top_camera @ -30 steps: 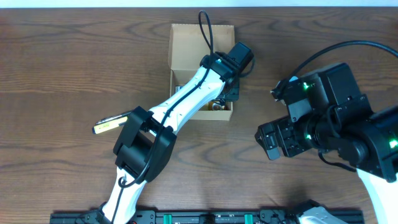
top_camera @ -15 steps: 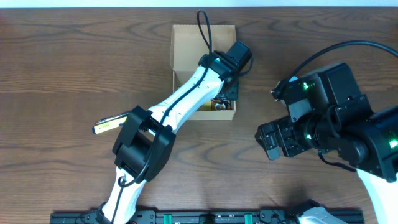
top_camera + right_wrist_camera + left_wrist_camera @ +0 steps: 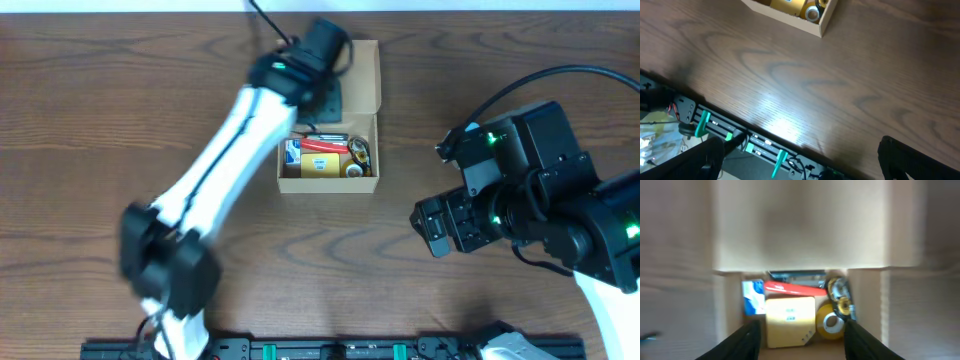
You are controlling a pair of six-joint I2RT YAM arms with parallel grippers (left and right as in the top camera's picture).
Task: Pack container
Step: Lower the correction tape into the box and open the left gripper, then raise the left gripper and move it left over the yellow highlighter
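Left hand [image 3: 802, 326] (fingers spread, empty) has pulled up out of the container [image 3: 330, 184].

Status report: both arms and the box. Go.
Left fingers apart, empty, over the box. Right fingers wide apart, empty, off to the side. Flap open, stationery inside. Left arm overhangs the flap.

An open cardboard box holds a yellow pad [image 3: 318, 166] lying between a blue-and-white item [image 3: 291, 153] and a yellow roll [image 3: 353, 171], a red stick [image 3: 322, 146] just behind them.
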